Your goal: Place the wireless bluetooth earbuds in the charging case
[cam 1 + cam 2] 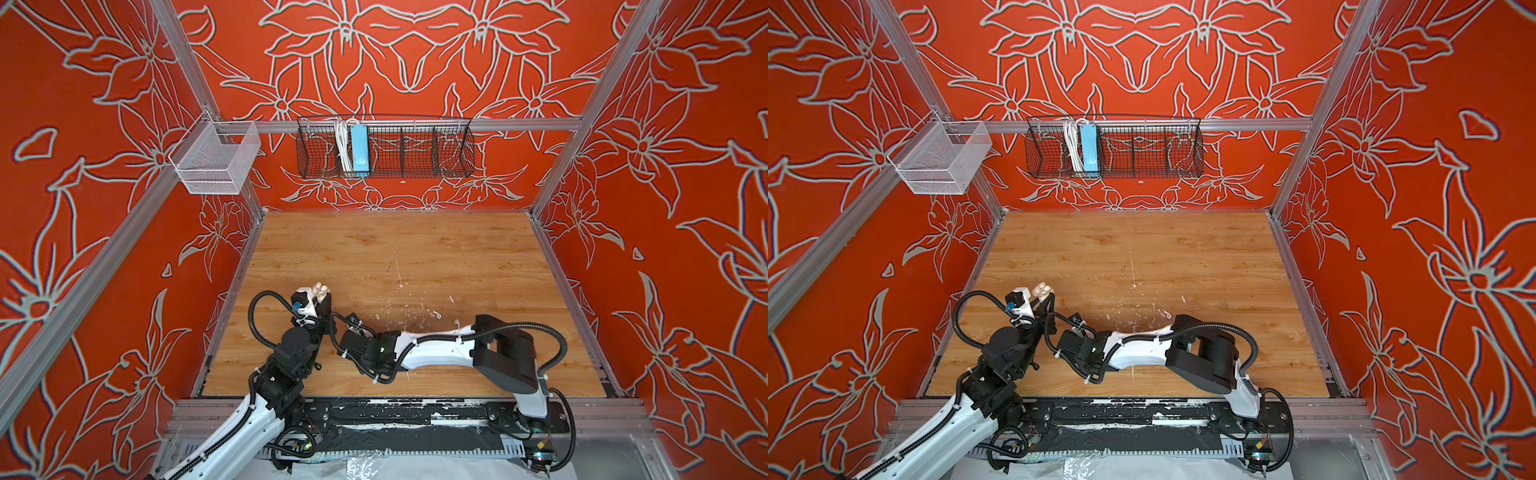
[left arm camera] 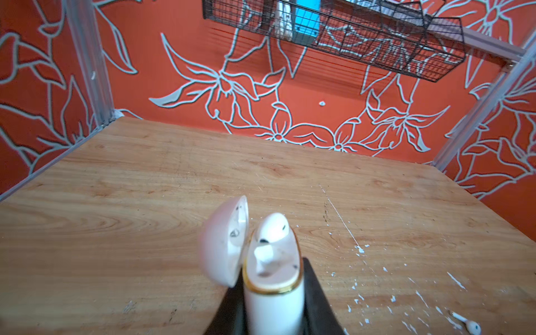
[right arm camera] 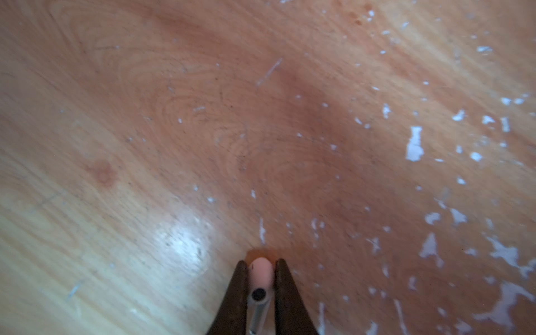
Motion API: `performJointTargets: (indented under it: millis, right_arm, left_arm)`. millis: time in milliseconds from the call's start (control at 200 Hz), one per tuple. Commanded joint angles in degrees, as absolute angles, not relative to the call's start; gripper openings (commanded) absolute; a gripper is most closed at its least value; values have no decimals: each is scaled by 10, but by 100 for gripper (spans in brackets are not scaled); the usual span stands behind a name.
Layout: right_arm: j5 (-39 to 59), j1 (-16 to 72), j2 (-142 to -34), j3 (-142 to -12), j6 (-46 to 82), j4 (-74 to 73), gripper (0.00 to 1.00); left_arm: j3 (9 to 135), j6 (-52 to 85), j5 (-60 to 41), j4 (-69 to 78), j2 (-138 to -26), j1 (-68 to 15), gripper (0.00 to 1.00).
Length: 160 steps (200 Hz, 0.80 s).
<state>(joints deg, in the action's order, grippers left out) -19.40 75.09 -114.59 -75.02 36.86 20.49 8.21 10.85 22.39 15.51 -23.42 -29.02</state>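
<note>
Charging case (image 2: pixel 272 307), open, earbud (image 2: pixel 272 229) inside, tight in left jaws; second earbud (image 3: pixel 262 271) tight in right jaws.

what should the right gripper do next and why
Probably lift the right gripper straight up a little: its fingers pinch an earbud down at the table, and the left gripper holds the case with its lid open, ready to take it.

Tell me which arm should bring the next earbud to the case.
Right. The right gripper is closed on an earbud down at the table. The left gripper is occupied clamping the open charging case, so it can only present the slot.
</note>
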Motion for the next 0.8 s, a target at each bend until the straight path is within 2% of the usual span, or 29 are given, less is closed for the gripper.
performJointTargets:
  millis: [0, 215, 385, 495, 641, 796]
  right_arm:
    - [-245, 759, -1085, -723, 373, 187, 10]
    - [-341, 771, -952, -636, 331, 68, 8]
    - [-375, 789, -828, -559, 222, -102, 7]
    - [-332, 793, -772, -512, 153, -226, 7]
    - [-224, 795, -737, -476, 83, -350, 7]
    - [-151, 795, -723, -444, 44, -450, 7]
  left_arm:
    - [74, 78, 150, 217, -234, -288, 0]
    - [52, 58, 43, 301, -234, -288, 0]
    - [40, 55, -56, 370, -235, -288, 0]
    - [35, 43, -120, 415, -246, -289, 0]
    - [35, 15, -212, 466, -277, -291, 0]
    - [39, -3, -252, 479, -290, -298, 0]
